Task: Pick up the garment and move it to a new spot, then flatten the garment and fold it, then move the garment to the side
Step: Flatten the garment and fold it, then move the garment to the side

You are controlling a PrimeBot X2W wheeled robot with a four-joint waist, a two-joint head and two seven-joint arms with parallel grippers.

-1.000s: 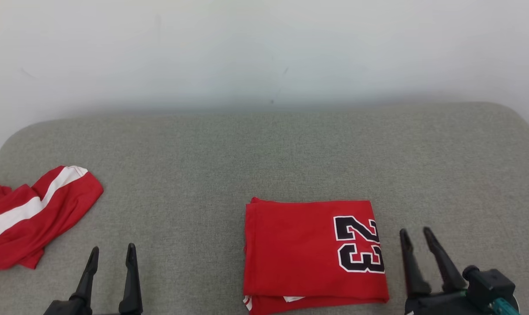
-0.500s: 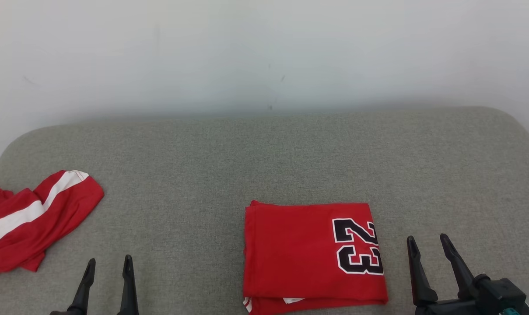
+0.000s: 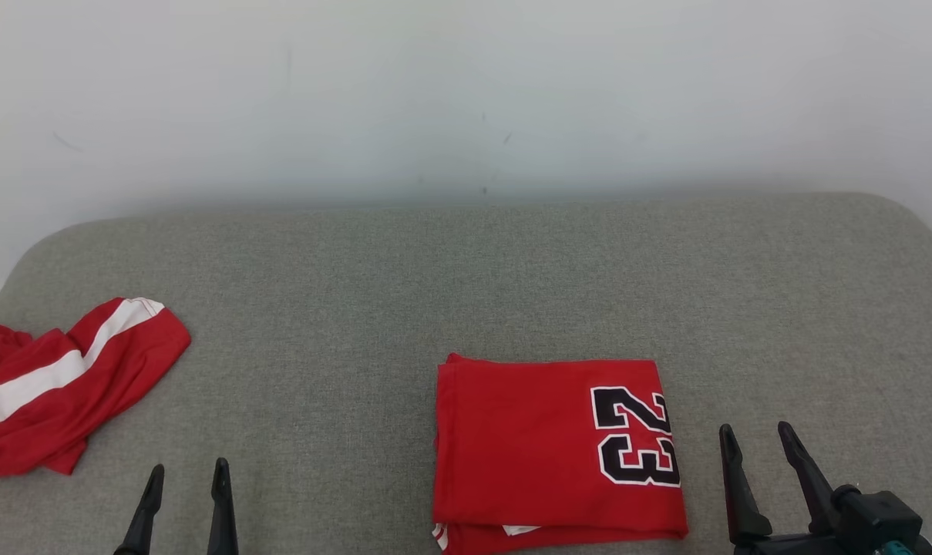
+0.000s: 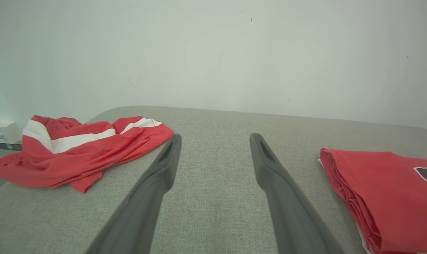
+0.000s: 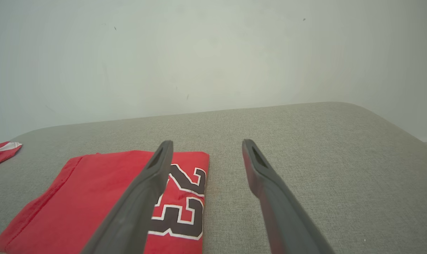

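The surface (image 3: 466, 270) spans the lower half of the head view, with the wall (image 3: 466, 92) behind it across the upper half; the folded garment (image 3: 527, 447) lies flat on the surface at lower centre, a little right of the middle, its near edge close to the bottom of the frame; the crumpled garment (image 3: 65, 385) lies on the surface at the left edge, well apart from the folded one; the left pincer (image 3: 189, 464) stands at the lower left, between the two garments, touching neither; the right pincer (image 3: 753, 426) stands at the lower right, just beside the folded garment's right edge.
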